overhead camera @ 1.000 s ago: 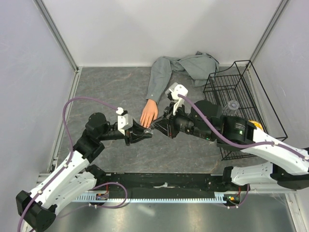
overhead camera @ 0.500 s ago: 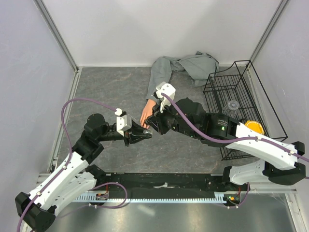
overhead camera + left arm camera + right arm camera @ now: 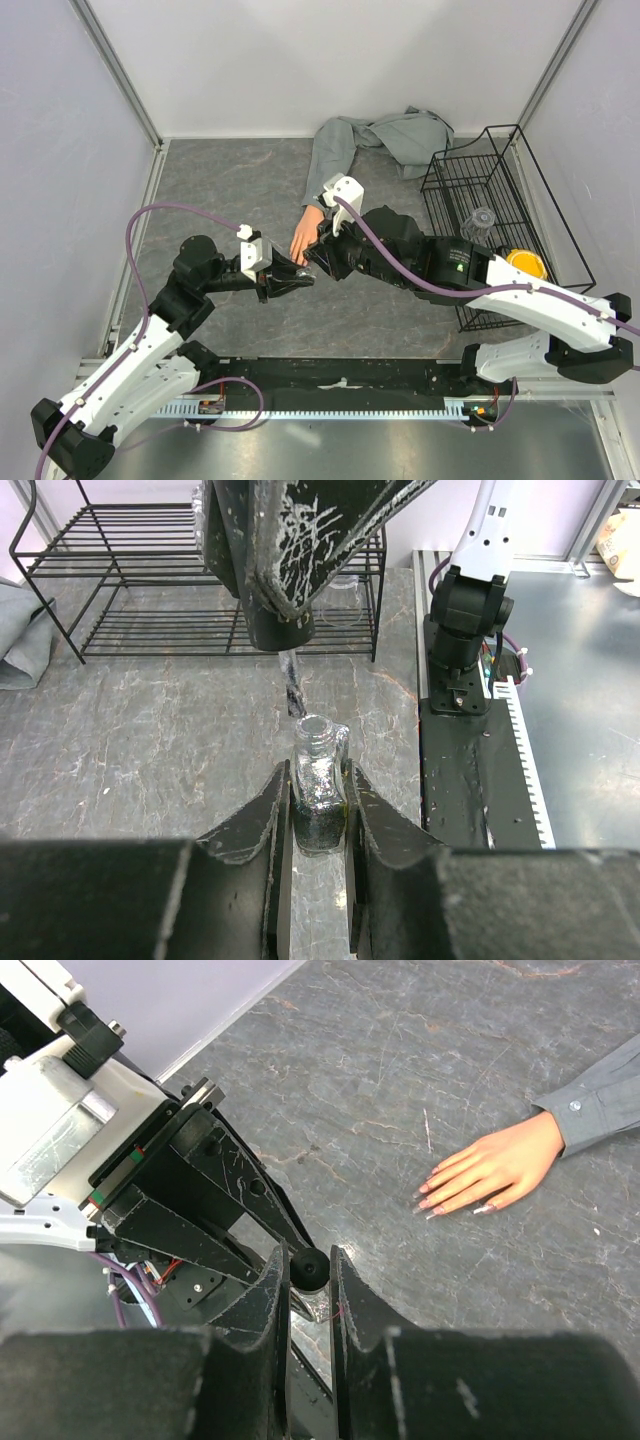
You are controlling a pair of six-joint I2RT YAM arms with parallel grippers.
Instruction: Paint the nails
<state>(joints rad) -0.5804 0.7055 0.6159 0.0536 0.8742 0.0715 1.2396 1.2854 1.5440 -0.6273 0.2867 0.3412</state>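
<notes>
The mannequin hand [image 3: 303,238] lies palm down on the grey table, and its pinkish nails [image 3: 432,1200] point toward the arms. My left gripper [image 3: 318,780] is shut on a small glass polish bottle [image 3: 320,785], held upright with its mouth uncovered. My right gripper [image 3: 308,1260] is shut on the black brush cap [image 3: 307,1268]. The thin brush [image 3: 292,688] hangs from it, its tip just above and beside the bottle's mouth. In the top view both grippers [image 3: 303,272] meet just near of the fingertips.
A black wire basket [image 3: 500,175] stands at the right, with a clear cup [image 3: 482,220] and a yellow object [image 3: 525,262] in it. The grey shirt [image 3: 400,135] is bunched at the back. Walls close in left, right and behind.
My right gripper has swung left and slightly away with the brush cap, ending over the bottle. Over the last half second it has hardly moved. The left arm stayed put.
</notes>
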